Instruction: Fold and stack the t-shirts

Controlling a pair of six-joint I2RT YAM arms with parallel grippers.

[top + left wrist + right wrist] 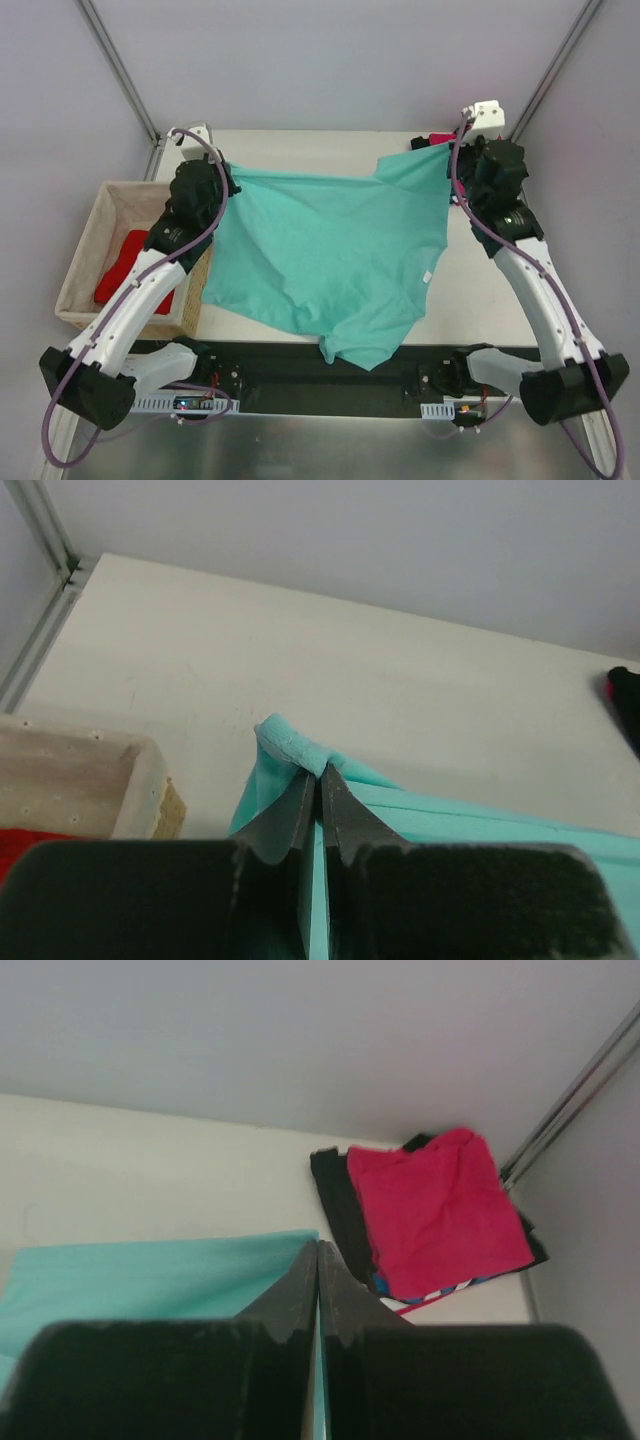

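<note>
Both arms are on the teal-green t-shirt [330,260] here. The left jaws are pressed together on a bunched bit of its edge at the far left corner; the left wrist view shows a little fold of teal poking out above the tips. The right jaws are also clamped tight, pinching the shirt's edge at the far right. In the right wrist view the teal cloth runs right into the seam between the two fingers.

So the far edge of the shirt is pulled out in a line between the two arms. The rest hangs in the air over the middle of the surface [480,290], and its lowest bit laps over the near edge by the arm bases.

Other shirts: there's a folded pile in the far right corner, just beyond the right jaws. The magenta-pink shirt [435,1210] is on top and the black shirt [335,1200] is under it. A sliver of the striped shirt [440,1293] peeks out at the pile's near side (hard to see more than that). The bright red shirt [130,265] lies inside the wicker basket [90,235], which sits at the left side of the surface beside the left arm.
</note>
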